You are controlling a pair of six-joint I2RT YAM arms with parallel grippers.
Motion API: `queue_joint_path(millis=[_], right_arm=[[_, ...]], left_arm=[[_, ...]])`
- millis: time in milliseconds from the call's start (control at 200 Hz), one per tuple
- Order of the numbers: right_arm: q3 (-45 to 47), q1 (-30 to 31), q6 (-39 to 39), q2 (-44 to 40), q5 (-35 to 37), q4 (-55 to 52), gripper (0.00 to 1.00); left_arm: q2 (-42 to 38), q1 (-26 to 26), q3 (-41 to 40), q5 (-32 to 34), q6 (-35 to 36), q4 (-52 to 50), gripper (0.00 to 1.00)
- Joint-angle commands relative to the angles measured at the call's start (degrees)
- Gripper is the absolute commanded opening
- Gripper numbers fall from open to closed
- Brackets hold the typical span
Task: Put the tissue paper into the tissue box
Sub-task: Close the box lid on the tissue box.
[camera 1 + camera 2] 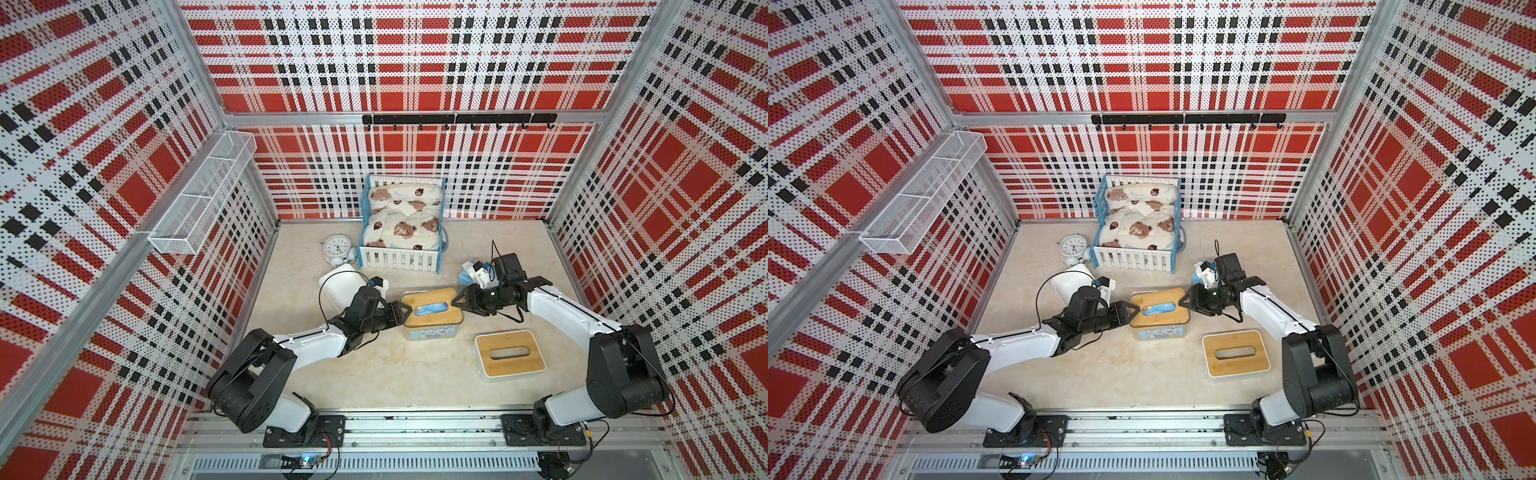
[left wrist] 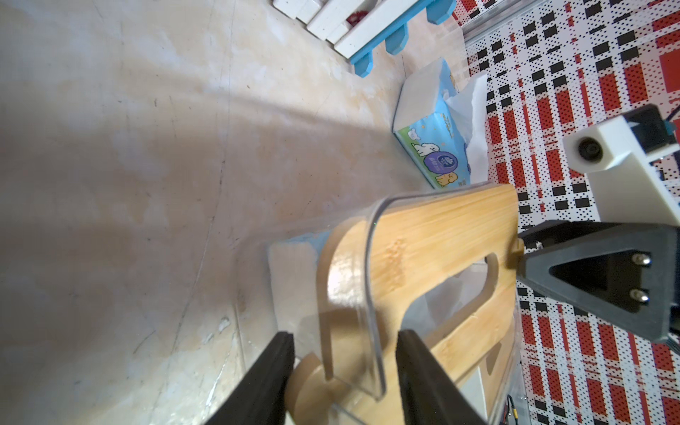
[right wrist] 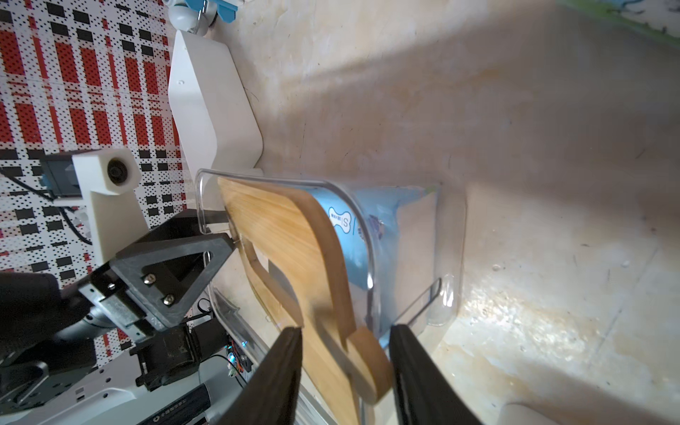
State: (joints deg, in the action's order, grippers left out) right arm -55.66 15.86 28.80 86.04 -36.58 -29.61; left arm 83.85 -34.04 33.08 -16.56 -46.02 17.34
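Straddling both ends of the bamboo lid (image 1: 432, 297), left fingers (image 2: 265, 386) and right fingers (image 3: 279, 379) apparently level it onto the tissue box (image 1: 432, 333) between them; pinching or loose, I cannot tell.

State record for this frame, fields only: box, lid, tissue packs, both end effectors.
tissue box: clear, central
lid: bamboo, atop the tissue box, seating unclear
pack in box: blue wrap visible through lid slot
spare pack: loose, outside any box, white sheet sticking out
left end effector: open, jaws astride one lid end
right end effector: open, astride the opposite end
second box: white, bamboo lid, untouched
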Motion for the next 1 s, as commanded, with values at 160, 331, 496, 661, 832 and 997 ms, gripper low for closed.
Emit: queue_joint_path(millis=[160,331,496,661,832,997], right_arm=[[-4.97,0.07,-5.51,3.7,3.82,-3.09,0.54],[-5.47,0.05,-5.88,4.66,2.74,-2.34,0.5],[-4.48,0.33,-5.84,4.3,1.81,-1.79,0.42],[-3.37,0.93,-5.13,3.85,1.45,-1.02,0.38],[-2.36,1.37,-4.25,3.16,1.25,-0.15,0.36],[-1.39,1.94,-3.34,2.8,0.92,1.12,0.35]], left_arm=[[-0.14,0.47,0.67,-1.02,1.37,-0.38,0.5],[-0.03,0.47,0.89,-1.16,1.37,-0.62,0.5],[0.18,0.3,1.24,-1.41,1.46,-0.82,0.5],[0.51,0.03,1.7,-1.29,1.68,-1.22,0.5],[0.99,-0.74,2.24,-0.85,1.99,-1.47,0.5],[1.44,-1.71,2.41,-0.1,2.16,-1.57,0.5]])
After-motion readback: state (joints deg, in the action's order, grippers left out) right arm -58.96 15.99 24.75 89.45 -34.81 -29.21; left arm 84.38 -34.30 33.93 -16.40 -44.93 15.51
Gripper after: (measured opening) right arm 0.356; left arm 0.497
